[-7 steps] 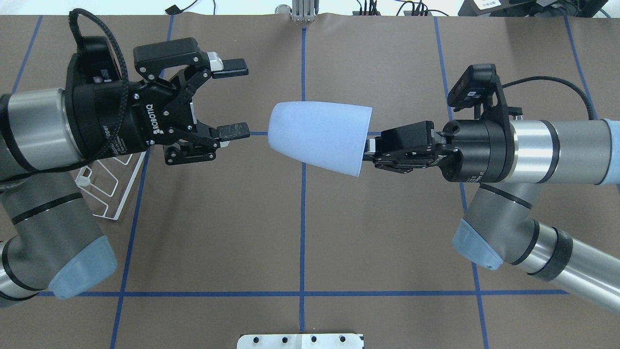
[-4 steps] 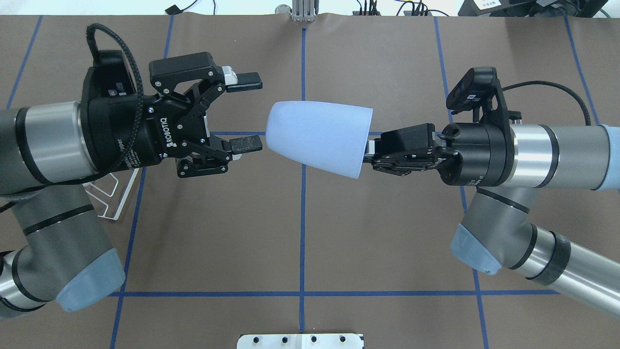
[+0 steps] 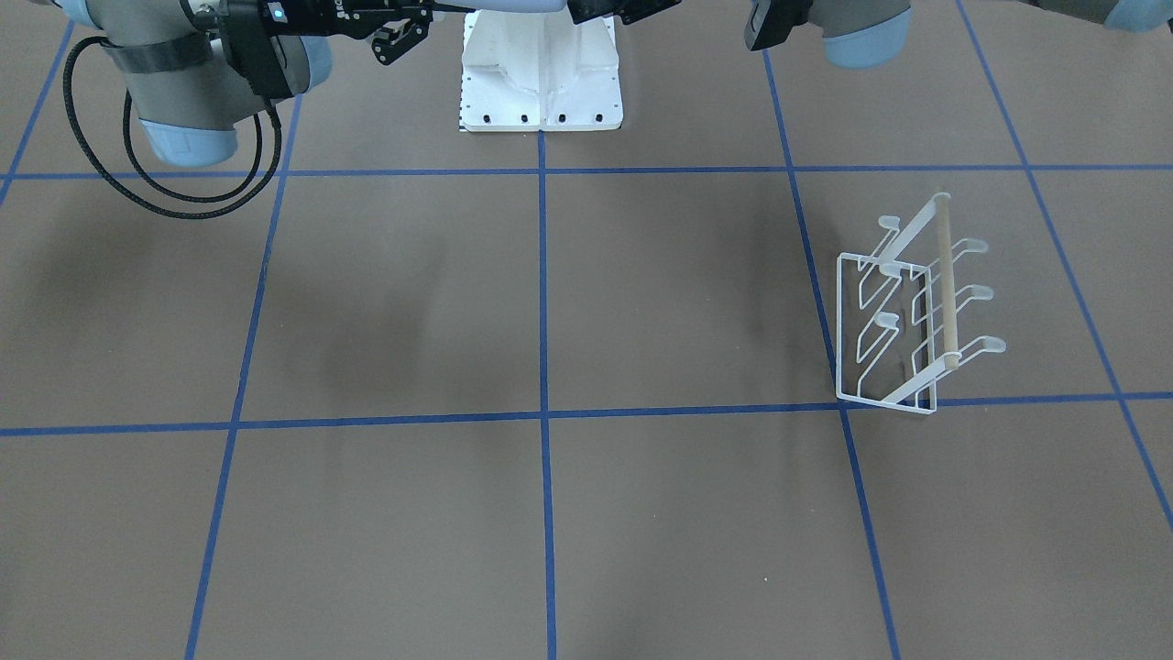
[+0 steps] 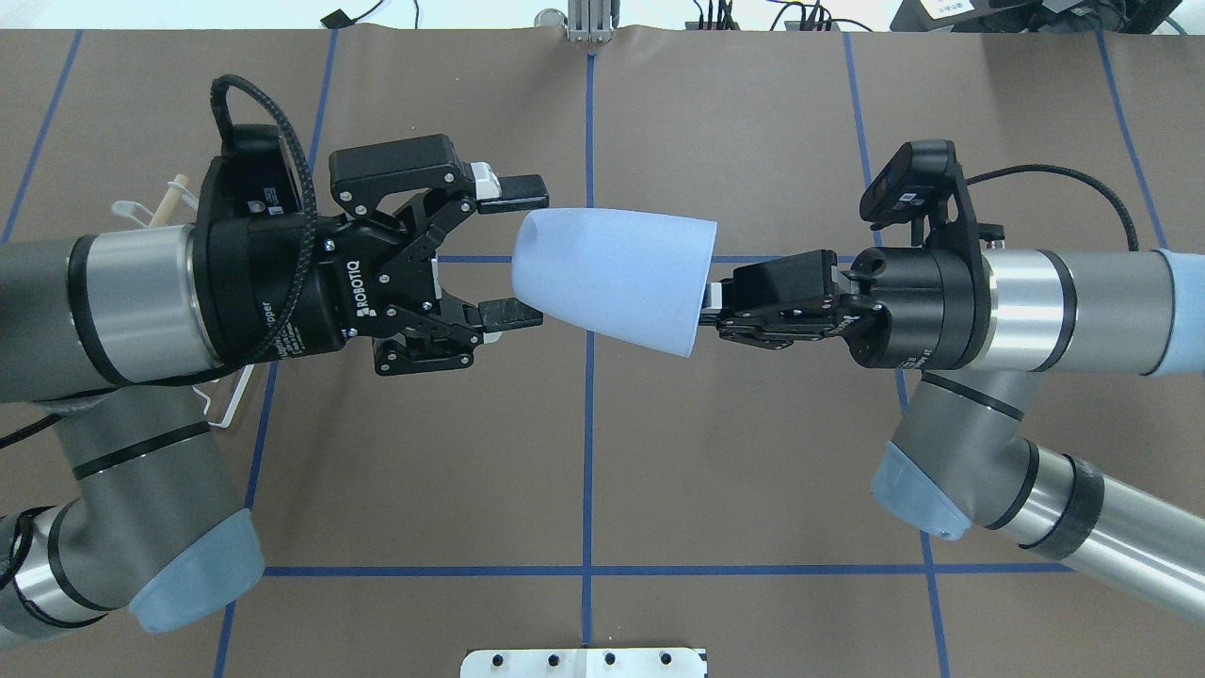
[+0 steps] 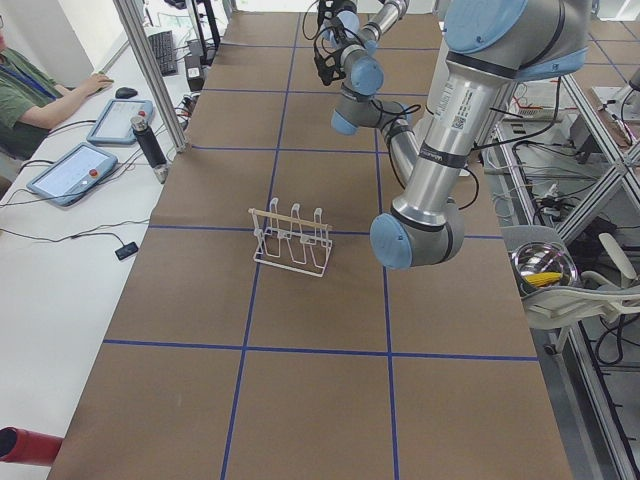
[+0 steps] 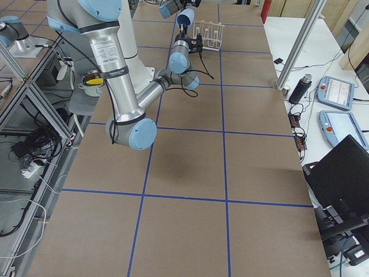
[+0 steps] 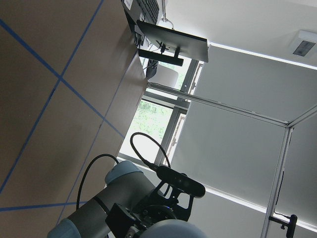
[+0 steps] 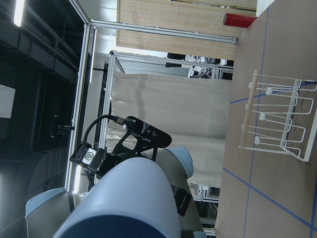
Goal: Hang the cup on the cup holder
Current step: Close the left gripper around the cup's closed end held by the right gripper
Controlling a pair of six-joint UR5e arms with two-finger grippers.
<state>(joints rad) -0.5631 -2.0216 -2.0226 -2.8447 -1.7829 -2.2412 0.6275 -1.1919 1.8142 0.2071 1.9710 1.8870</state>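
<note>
The light blue cup [image 4: 612, 278] lies level in the air over the table's middle, with its base toward my left arm. It also shows in the right wrist view [image 8: 129, 198]. My right gripper [image 4: 715, 303] is shut on the cup's rim. My left gripper [image 4: 518, 254] is open, one finger on each side of the cup's base end. I cannot tell whether they touch it. The white wire cup holder [image 3: 907, 312] with its wooden dowel stands on the table on my left side. In the overhead view it is mostly hidden under my left arm [image 4: 169, 200].
A white base plate [image 3: 541, 73] sits at the table's robot edge. Blue tape lines cross the brown mat [image 4: 584, 452]. An operator sits by tablets [image 5: 75, 170] past the far edge. A metal bowl [image 5: 545, 268] stands off the table behind the robot.
My left arm has moved right toward the cup, and its open fingers now straddle the cup's base. My right gripper has held the cup nearly still, drifting slightly left.
</note>
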